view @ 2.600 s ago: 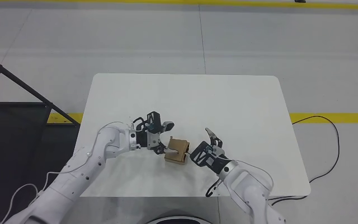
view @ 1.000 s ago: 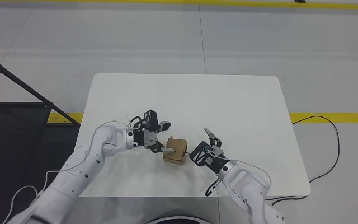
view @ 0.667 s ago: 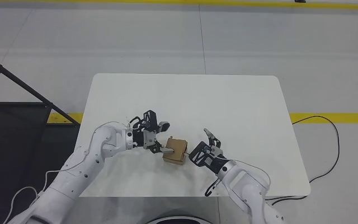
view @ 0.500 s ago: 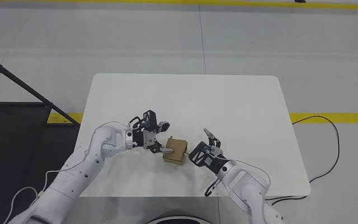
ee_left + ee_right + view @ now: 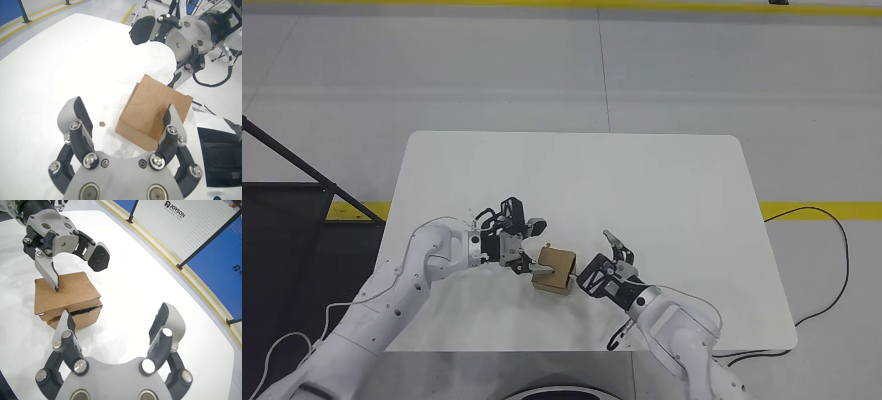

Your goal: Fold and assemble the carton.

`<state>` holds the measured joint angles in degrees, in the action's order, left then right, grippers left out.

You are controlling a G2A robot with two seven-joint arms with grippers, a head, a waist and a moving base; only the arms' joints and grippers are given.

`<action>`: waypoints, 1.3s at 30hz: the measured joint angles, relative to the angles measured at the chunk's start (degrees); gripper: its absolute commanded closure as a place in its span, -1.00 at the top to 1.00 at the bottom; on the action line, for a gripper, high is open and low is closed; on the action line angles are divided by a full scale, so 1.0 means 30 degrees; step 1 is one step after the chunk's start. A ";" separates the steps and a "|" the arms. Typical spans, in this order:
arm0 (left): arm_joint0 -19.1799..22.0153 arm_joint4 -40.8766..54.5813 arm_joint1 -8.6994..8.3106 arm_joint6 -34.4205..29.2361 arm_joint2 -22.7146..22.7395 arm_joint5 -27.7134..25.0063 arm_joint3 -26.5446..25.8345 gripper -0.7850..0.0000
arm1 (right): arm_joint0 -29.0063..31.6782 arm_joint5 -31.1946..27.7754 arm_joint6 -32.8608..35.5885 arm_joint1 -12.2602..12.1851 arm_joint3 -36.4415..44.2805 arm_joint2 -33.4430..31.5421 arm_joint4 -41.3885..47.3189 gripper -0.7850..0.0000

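We see a white table [image 5: 662, 180] with rounded corners on a pale grey floor, a yellow line [image 5: 817, 210] running past its right side and a black cable [image 5: 834, 262] looping beside it. Blue perforated panels [image 5: 225, 249] stand in the room behind. The brown carton [image 5: 554, 269] sits on the near middle of the table, between the two grippers, with a gap between its ragged-edged right end flaps. The left gripper [image 5: 124, 105] is spread wide and holds nothing, with one fingertip down on the carton's top. The right gripper [image 5: 114, 309] is also spread wide and empty, one fingertip at the flap gap; we cannot tell whether it touches. A small brown crumb [image 5: 102, 123] lies just beside the carton.
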<state>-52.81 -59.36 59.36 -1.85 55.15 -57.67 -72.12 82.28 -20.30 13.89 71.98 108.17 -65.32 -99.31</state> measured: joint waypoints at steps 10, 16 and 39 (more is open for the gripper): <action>0.0145 0.0058 0.0109 -0.0226 -0.0084 -0.0058 0.0222 1.00 | -0.0044 0.0084 -0.0088 -0.0021 -0.0105 0.0060 -0.0026 1.00; 0.0230 0.0084 0.0172 -0.0389 -0.0139 -0.0071 0.0333 1.00 | -0.0022 0.0095 -0.0200 -0.0048 -0.0146 0.0067 -0.0135 1.00; 0.0363 0.0160 0.0326 -0.0803 -0.0199 -0.0111 0.0563 1.00 | 0.0276 0.0189 -0.0768 -0.0183 -0.0040 -0.0287 -0.0077 1.00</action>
<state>-51.72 -58.88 60.34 -4.26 54.55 -58.00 -70.43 83.11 -19.73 11.58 71.43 108.05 -66.18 -99.54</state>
